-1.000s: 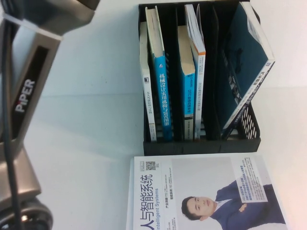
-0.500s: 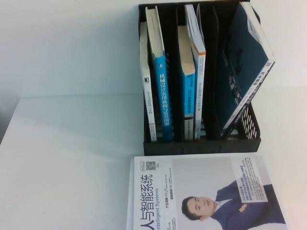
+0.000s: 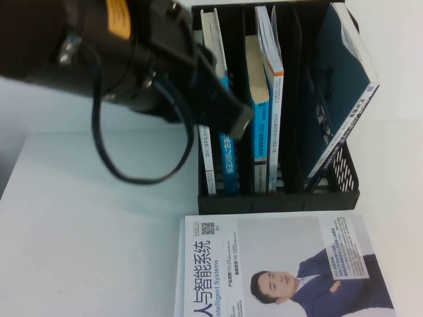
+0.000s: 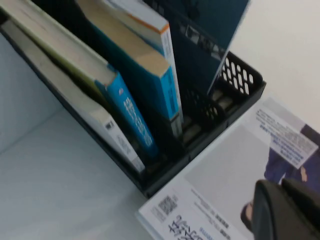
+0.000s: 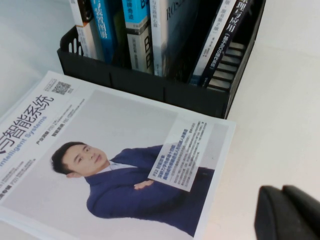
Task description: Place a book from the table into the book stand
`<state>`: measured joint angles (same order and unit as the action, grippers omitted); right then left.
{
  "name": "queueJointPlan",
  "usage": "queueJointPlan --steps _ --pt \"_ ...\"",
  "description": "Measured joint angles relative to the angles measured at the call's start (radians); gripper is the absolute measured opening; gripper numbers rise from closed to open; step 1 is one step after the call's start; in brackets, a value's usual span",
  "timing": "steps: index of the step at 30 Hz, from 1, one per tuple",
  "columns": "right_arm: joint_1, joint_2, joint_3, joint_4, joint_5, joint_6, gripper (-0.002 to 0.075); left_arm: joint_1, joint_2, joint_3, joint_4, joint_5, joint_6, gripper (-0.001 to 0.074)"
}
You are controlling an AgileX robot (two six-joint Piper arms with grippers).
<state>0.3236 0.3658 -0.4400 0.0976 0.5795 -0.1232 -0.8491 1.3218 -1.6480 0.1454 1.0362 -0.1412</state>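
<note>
Several upright books are held in the left and middle slots of the book stand (image 3: 277,200), where the dividers keep them vertical. The book (image 3: 340,86) is found in the wide rightmost slot with its teal back cover outward. It is tilted, its upper edge leaning over the stand's right side, presumably because that slot is too wide to support it. The task is therefore judged all but complete.

A white book picturing a man in a blue suit (image 3: 284,264) is left flat on the table (image 3: 99,231), just in front of the stand.

The left gripper (image 4: 287,212) is held above that flat book, near the stand's front, its jaws closed together on nothing. The left arm (image 3: 132,59) is seen across the stand's left slots in the high view. The right gripper (image 5: 287,212), likewise closed and empty, is held over bare table beside the flat book's corner.
</note>
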Motion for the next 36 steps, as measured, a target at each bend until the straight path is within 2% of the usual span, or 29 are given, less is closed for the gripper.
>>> queueJointPlan --steps 9,16,19,22,25,32,36 --pt "0.0 0.0 0.0 0.0 0.001 0.002 -0.0003 0.0 0.021 0.042 -0.036 0.165 -0.017 -0.0002" --pt "0.0 0.0 0.0 0.0 0.002 0.002 -0.0003 0.003 0.053 0.049 0.009 0.162 -0.016 -0.0002" --pt "0.0 0.0 0.0 0.0 0.002 0.002 -0.0003 0.024 0.035 0.09 0.067 0.094 -0.052 -0.0002" --pt "0.0 0.0 0.0 0.0 0.003 0.002 -0.0003 0.088 -0.018 0.183 0.093 -0.027 -0.076 -0.0002" --pt "0.0 0.0 0.0 0.0 0.005 0.002 -0.0003 0.194 -0.117 0.321 0.093 -0.163 -0.087 -0.0002" --pt "0.0 0.0 0.0 0.0 0.005 0.002 -0.0003 0.491 -0.48 0.795 0.08 -0.483 -0.101 -0.0002" --pt "0.0 0.0 0.0 0.0 0.005 0.002 -0.0003 0.607 -0.73 1.043 0.08 -0.569 -0.103 -0.0002"
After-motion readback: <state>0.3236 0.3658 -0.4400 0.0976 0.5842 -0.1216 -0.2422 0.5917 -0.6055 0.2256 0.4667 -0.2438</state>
